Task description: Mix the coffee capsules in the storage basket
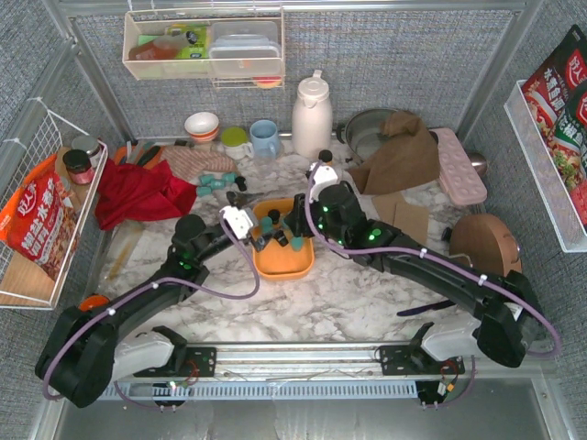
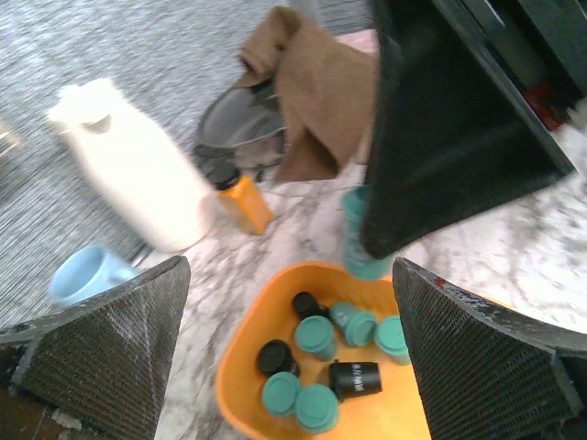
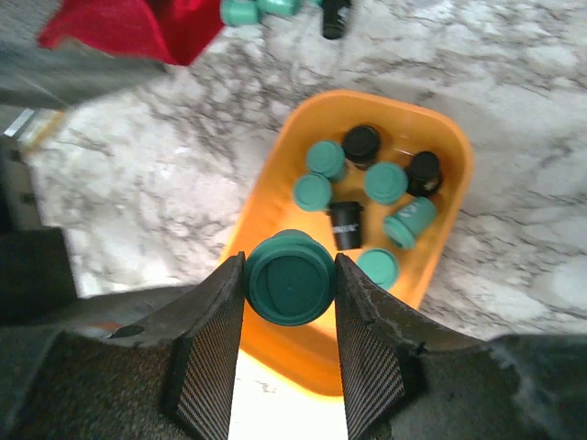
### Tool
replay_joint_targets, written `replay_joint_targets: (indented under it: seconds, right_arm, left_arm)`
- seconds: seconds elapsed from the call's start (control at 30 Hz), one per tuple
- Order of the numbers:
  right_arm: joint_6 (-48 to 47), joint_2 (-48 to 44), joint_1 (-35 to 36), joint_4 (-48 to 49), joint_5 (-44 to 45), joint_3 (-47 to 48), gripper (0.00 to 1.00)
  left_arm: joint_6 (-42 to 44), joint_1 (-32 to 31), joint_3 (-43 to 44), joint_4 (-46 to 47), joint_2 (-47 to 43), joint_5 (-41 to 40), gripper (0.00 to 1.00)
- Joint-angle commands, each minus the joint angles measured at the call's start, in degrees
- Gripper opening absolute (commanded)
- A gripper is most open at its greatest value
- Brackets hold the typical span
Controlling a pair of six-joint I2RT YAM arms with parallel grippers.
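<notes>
The orange storage basket [image 1: 282, 261] lies mid-table and holds several teal and black coffee capsules [image 2: 316, 335]. My right gripper [image 3: 290, 264] is shut on a teal capsule [image 3: 288, 286] and holds it above the basket's far half; the top view shows this gripper [image 1: 299, 231] over the basket. My left gripper [image 2: 289, 270] is open and empty, hovering over the basket's left side, also seen from above [image 1: 260, 235]. The left wrist view shows the held teal capsule [image 2: 359, 240] under the right gripper's black body. The basket's capsules [image 3: 385, 181] lie in a loose cluster.
Loose teal capsules [image 1: 215, 181] and a black one [image 1: 240, 183] lie beside a red cloth [image 1: 138, 194] behind the basket. A white jug [image 1: 312, 115], blue mug [image 1: 264, 137], amber bottle [image 2: 240, 197], brown cloth [image 1: 404, 151] and pan stand at the back.
</notes>
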Motion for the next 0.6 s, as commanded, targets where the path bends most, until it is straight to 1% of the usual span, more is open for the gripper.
replay_joint_targets:
  seconds: [0.0, 0.1, 0.27, 0.43, 0.57]
  right_arm:
    - [-5.8, 2.6, 1.0, -6.2, 8.0, 2.2, 0.31]
    - [-9.6, 5.2, 2.5, -7.9, 11.8, 3.2, 0.31]
    - [-14.7, 11.8, 5.1, -9.3, 12.7, 6.0, 0.31]
    - [-15.7, 17.8, 7.0, -7.2, 8.6, 7.8, 0.31]
    - [-15.1, 22.2, 7.9, -5.0, 6.8, 9.4, 0.32]
  left_arm:
    - [-3.9, 0.0, -1.0, 1.9, -3.2, -16.7, 0.99]
    - [-7.3, 0.1, -2.2, 3.6, -5.1, -28.8, 0.99]
    - [-11.3, 0.2, -4.5, 6.9, -7.2, -41.6, 0.99]
    - [-12.6, 0.8, -5.6, 7.9, -9.3, -52.6, 0.99]
    - [-13.2, 1.6, -7.0, 10.2, -11.3, -57.9, 0.99]
